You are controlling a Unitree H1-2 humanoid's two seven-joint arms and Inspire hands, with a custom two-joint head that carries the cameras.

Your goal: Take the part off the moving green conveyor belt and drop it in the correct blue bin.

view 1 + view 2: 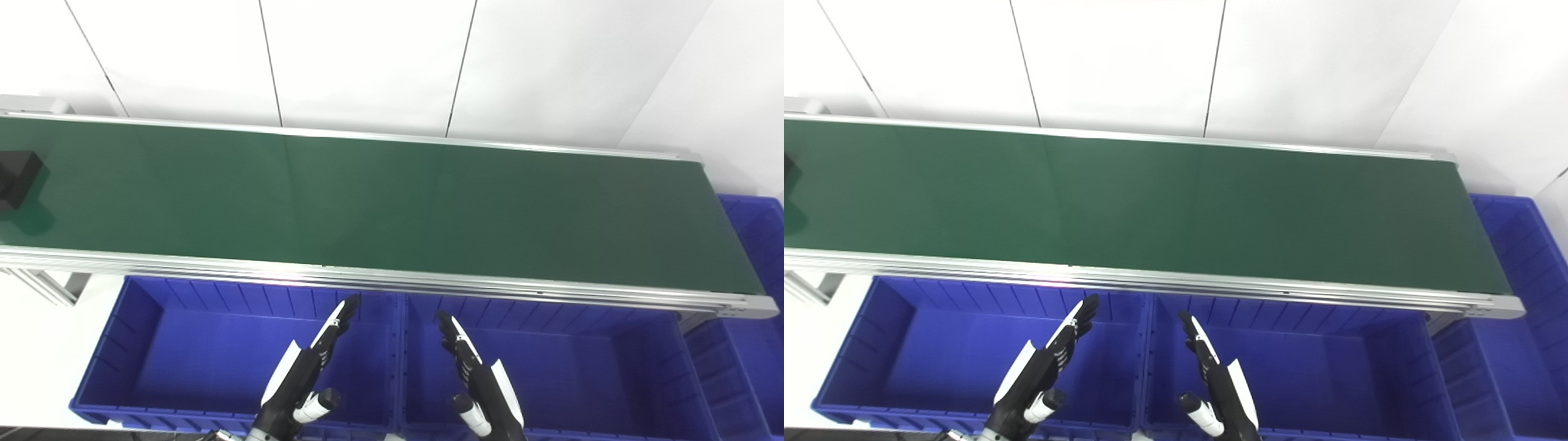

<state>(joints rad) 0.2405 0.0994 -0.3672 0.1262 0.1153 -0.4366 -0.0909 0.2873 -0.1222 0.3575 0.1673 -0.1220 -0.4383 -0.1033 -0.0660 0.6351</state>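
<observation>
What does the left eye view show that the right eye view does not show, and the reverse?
Only the left eye view shows the black block-shaped part clearly, at the far left of the green conveyor belt; in the right eye view it is nearly cut off by the edge. Only the right eye view shows more of the blue plastic bin at the belt's right end. Both show the open left robot hand and the open right robot hand above two blue bins.
</observation>
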